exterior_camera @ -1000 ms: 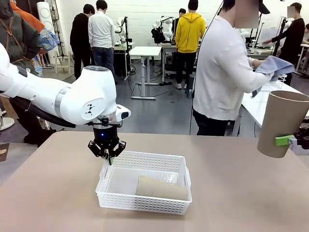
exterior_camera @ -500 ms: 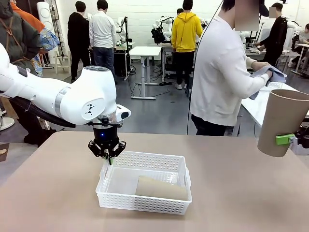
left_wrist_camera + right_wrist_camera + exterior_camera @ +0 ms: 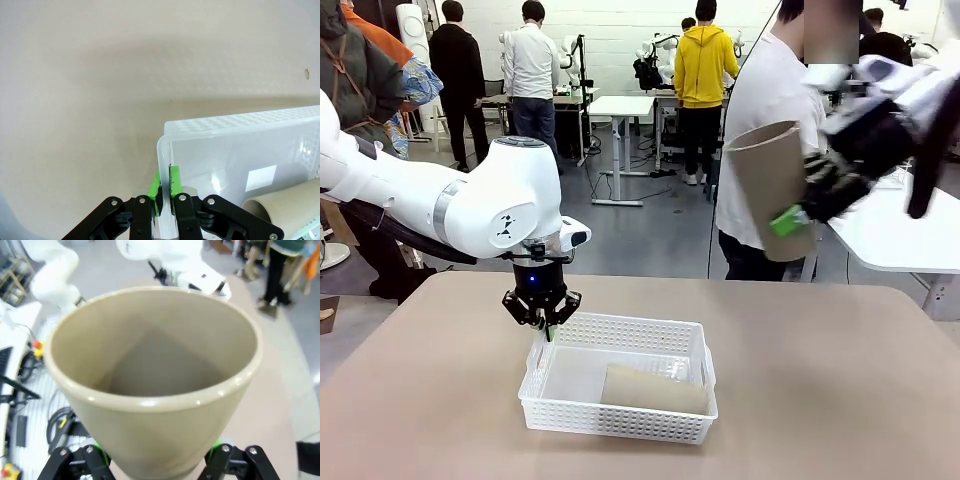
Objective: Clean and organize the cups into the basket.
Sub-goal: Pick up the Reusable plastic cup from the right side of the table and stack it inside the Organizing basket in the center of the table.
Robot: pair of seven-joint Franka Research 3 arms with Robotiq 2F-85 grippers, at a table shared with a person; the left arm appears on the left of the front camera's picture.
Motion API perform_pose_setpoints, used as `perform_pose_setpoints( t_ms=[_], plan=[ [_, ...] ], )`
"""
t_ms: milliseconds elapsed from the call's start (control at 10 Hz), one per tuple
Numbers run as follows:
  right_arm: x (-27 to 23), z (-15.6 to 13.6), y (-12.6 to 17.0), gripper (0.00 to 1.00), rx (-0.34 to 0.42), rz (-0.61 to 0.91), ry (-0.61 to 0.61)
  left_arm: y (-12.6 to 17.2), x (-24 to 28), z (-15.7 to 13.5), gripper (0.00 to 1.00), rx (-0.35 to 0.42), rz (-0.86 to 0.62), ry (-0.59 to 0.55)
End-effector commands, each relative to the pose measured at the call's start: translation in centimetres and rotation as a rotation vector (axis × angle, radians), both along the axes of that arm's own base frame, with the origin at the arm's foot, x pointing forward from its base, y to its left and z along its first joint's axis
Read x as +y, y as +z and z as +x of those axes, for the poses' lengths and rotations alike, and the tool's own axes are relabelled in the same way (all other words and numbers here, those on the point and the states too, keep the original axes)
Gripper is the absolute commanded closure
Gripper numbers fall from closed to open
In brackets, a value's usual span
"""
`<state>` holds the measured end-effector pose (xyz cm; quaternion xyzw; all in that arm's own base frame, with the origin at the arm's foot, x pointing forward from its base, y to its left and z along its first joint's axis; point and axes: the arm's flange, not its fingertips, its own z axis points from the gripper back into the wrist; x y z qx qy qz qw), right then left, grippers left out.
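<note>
The white basket (image 3: 620, 420) sat on the bench (image 3: 820, 380), low and a little left of centre in the front view. One brown cup (image 3: 653, 388) lay on its side inside it, along the near wall. The left wrist view caught that cup's open mouth (image 3: 285, 205) at its lower right.

The left end effector (image 3: 548, 328) hung at the basket's far left corner. Its green pads (image 3: 175, 186) were pressed together right at the rim (image 3: 240, 125). The thin wall was nipped between them.

In the upper right of the front view, smeared by blur, the right end effector (image 3: 788, 215) held a second brown cup (image 3: 768, 185) well above the bench. The cup's wide mouth was tilted upward. In the right wrist view the jaws (image 3: 160, 465) stood spread around the narrow lower body of this cup (image 3: 155, 370), a pad against each side, with the mouth facing the camera.

These cups looked like thin paper, so probably very light and easy to crush or push oval. The matte surface should give the pads decent friction, so a gentle squeeze would likely do. The low hold near the base seemed sensible, since the bottom disc stiffens the wall there. A squeeze at mid-height would risk denting it. Laid down, the tapered cup would tend to roll in a curve, so it was probably best set against its neighbour or a basket wall.
</note>
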<state>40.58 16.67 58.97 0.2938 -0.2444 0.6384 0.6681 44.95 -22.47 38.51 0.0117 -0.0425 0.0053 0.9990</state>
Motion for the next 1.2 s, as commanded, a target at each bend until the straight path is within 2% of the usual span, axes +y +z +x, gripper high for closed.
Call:
perform_pose_setpoints(
  t_ms=[0,400,700,900,1100],
  plan=[
    [4.2,4.1,-1.8,0.19,0.109,-0.197,0.047,0.2,-0.1,0.0,1.00,-0.006,0.001,0.000],
    [13.2,5.0,-7.9,0.19,0.154,-0.460,0.134,0.2,-0.1,0.0,1.00,-0.006,0.001,0.000],
    [18.0,4.6,-10.8,0.19,0.099,-0.605,0.171,0.2,-0.1,0.0,1.00,-0.006,0.001,0.000],
    [19.6,5.6,-13.4,0.19,0.087,-0.630,0.167,0.2,-0.1,0.0,1.00,-0.006,0.001,0.000],
    [20.7,6.7,-15.8,0.19,0.059,-0.593,0.177,0.2,-0.1,0.0,1.00,-0.006,0.001,0.000]
  ],
)
